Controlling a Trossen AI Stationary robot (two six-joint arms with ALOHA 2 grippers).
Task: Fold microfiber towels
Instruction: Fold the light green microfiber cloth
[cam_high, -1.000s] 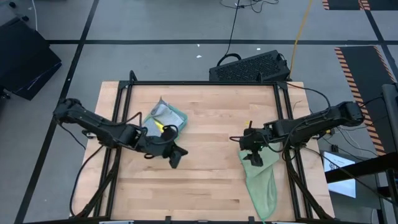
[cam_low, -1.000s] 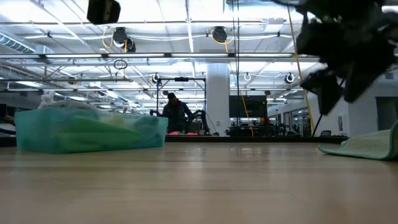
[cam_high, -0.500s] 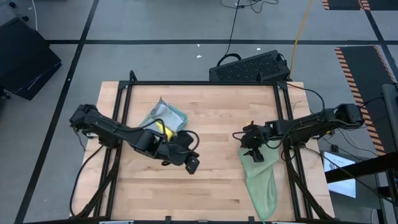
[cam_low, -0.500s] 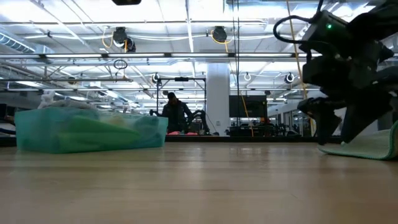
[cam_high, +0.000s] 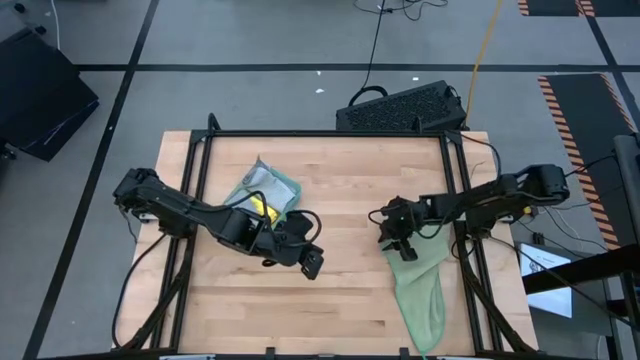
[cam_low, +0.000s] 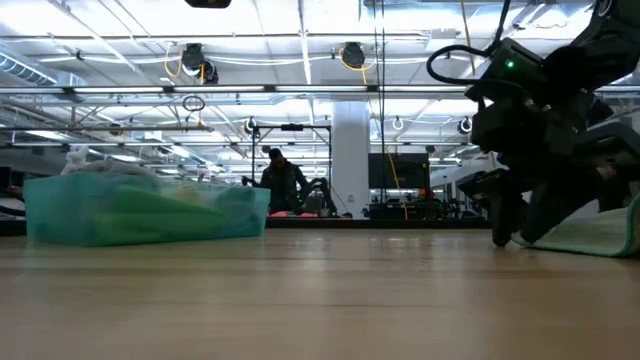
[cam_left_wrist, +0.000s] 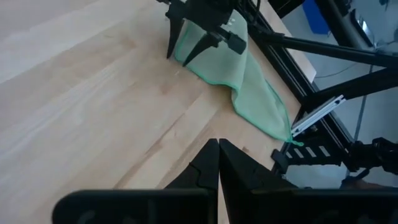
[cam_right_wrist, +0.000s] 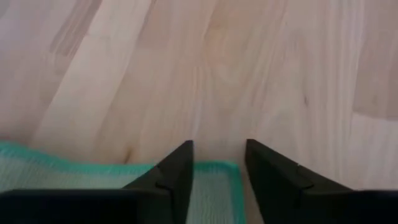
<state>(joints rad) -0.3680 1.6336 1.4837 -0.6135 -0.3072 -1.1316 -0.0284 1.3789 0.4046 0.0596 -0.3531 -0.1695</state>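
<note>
Under the right gripper, jaws spread over its corner, lies a rumpled pale-green towel.

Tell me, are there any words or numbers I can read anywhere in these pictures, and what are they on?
None: no word, label or number can be read in any view.
The white paper off the table's right edge has marks too small to read.
The pale green towel, the towel pile and the wooden table carry no writing.
The striped floor tape is a pattern, not text.
</note>
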